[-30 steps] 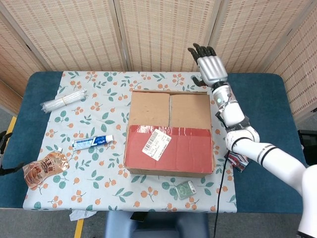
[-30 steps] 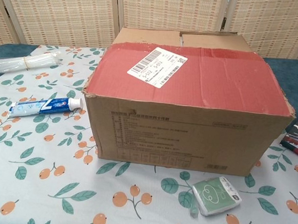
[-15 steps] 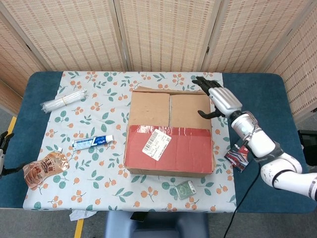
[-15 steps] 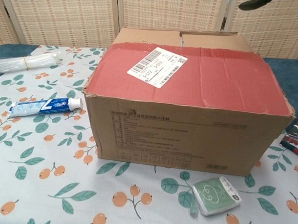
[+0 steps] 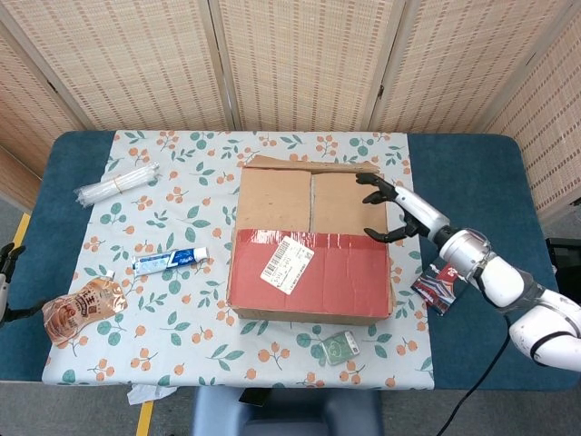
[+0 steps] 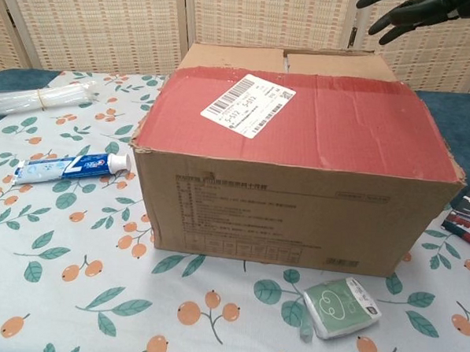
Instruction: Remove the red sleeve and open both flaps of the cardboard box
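The cardboard box (image 5: pixel 309 202) stands mid-table with both top flaps lying flat and closed. A red sleeve (image 5: pixel 336 277) wraps its near half and carries a white label (image 5: pixel 287 264); the chest view shows the red sleeve (image 6: pixel 340 122) over the box (image 6: pixel 288 214) top. My right hand (image 5: pixel 390 211) hovers over the box's right edge near the sleeve's back rim, dark fingers spread and holding nothing. It shows at the top right as right hand (image 6: pixel 407 11) in the chest view. A sliver of my left hand (image 5: pixel 7 272) shows at the far left edge, too small to read.
A toothpaste tube (image 5: pixel 171 261) and a snack pouch (image 5: pixel 82 309) lie left of the box, a bundle of white sticks (image 5: pixel 116 182) at back left. A green packet (image 5: pixel 340 347) lies in front, a dark red packet (image 5: pixel 438 283) to the right. Screens stand behind.
My right hand swung nearer from behind the box's far right corner and now hovers over its right edge, fingers pointing left. It entered the chest view. The box has not moved.
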{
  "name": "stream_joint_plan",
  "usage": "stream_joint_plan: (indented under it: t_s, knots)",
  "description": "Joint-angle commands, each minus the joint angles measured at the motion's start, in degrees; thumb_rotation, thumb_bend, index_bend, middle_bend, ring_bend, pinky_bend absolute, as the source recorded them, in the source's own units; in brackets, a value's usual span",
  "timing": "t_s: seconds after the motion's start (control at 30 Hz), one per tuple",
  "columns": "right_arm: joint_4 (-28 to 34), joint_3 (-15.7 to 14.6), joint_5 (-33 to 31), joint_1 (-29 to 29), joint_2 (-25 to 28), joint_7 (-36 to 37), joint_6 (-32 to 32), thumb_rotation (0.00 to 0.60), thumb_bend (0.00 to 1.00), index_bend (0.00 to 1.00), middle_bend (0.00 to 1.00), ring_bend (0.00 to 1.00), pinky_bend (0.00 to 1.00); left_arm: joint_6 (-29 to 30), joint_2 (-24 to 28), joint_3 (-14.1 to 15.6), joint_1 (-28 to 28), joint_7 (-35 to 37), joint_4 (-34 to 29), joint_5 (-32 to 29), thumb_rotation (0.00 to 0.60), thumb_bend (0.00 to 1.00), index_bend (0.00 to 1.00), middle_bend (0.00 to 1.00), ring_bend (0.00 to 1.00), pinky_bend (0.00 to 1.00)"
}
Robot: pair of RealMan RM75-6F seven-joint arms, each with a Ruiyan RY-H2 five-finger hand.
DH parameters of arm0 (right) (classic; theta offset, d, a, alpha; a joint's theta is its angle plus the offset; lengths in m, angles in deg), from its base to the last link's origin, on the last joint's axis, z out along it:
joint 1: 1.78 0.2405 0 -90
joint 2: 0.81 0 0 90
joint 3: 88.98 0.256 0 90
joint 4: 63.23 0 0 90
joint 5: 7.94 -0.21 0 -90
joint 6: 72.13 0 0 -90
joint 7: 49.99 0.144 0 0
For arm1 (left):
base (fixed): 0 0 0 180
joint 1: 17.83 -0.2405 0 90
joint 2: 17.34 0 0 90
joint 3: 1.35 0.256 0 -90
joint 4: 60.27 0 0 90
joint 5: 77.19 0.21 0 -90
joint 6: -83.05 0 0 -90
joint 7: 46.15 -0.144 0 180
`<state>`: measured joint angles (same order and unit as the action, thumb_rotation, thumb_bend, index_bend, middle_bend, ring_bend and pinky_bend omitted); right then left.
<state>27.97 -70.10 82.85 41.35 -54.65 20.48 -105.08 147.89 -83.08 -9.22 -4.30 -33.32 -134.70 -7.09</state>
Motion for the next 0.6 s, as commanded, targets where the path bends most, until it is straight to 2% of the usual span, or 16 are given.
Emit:
stream_joint_plan:
  t_s: [0.03,0.13,0.37,0.6]
  knots:
    - [-11.9,-11.3,18.9,4.3,-3.1,32.2,-13.7,0.600,0.40,0.06,0.11,0.24,0.20,0.7,-0.1,-0.2,-0.3,0.2,-0.1,0.1,0.600,0.29,0.00,0.00,0.00,0.00]
    - [-18.3,-15.8,22.1,6.4,-5.5,43.3,-20.1,0.600,0.40,0.06,0.11,0.25,0.21,0.5,0.0,-0.2,-0.4,0.6,0.0,0.0,0.600,0.29,0.00,0.00,0.00,0.00]
    - [-28.6,-23.3,23.4,8.9,-10.6,56.8,-27.5,0.600,0.40,0.06,0.11,0.25,0.24,1.6,-0.3,-0.3,-0.7,0.9,0.2,0.6,0.600,0.26,0.00,0.00,0.00,0.00]
    - [-34.7,-27.4,22.4,10.2,-14.3,61.4,-30.9,0.600,0.40,0.06,0.11,0.24,0.25,1.4,-0.3,-0.2,-0.6,0.7,0.2,0.8,0.600,0.25,0.00,0.00,0.00,0.00]
